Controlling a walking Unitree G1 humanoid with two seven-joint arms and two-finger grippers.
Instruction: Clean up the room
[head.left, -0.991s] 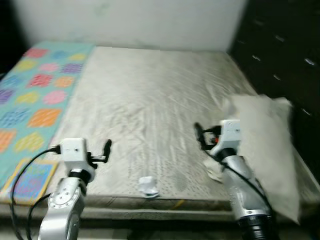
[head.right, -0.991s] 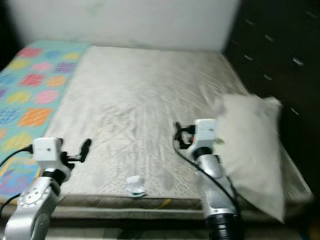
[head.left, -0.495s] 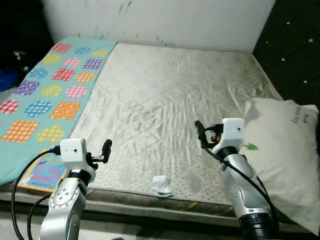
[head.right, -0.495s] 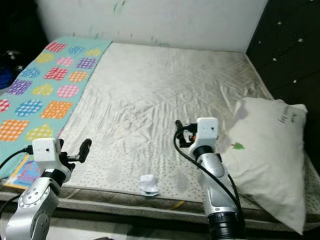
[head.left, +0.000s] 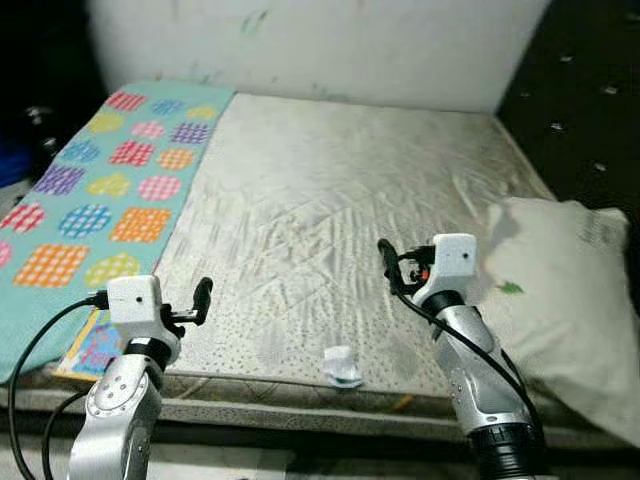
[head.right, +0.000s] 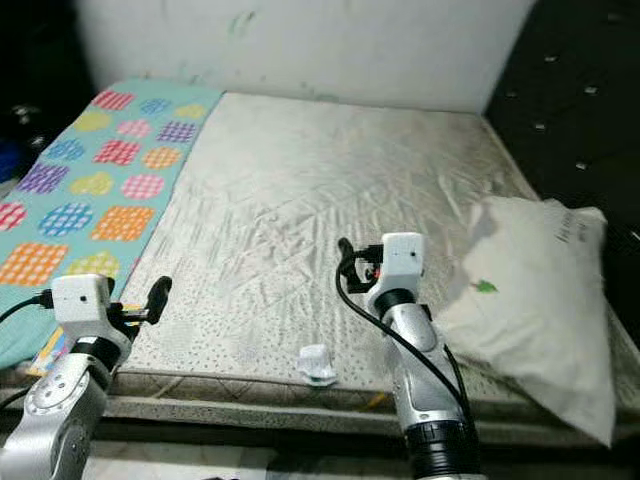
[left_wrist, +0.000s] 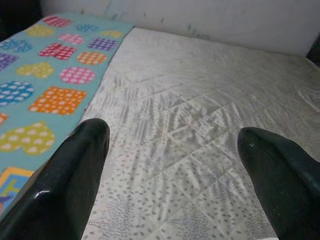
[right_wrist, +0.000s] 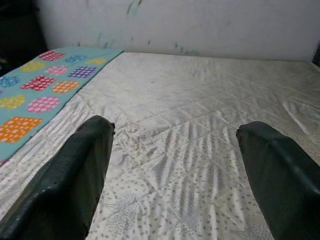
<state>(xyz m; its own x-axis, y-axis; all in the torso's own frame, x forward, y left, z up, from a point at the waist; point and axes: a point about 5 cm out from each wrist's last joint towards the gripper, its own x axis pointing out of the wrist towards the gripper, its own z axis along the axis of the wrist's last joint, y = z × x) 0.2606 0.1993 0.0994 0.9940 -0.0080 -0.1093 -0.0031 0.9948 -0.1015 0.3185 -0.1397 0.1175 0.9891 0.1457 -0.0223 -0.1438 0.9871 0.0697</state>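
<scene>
Bare quilted mattress fills my view, carrying one crumpled white wrapper at its near edge between my arms, one white pillow on its right, one patterned teal blanket on its left, while left claw and right claw hover, fingers apart.

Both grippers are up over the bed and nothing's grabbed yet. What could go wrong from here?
The small crumpled white wrapper lies at the mattress's near edge, so a clumsy pinch might nudge it off onto the floor. The large white pillow overhangs the bed's front edge beside the open right gripper; a swing of that arm could push it off. The open left gripper hovers near the colourful children's book by the patterned turquoise blanket and may snag either.
</scene>
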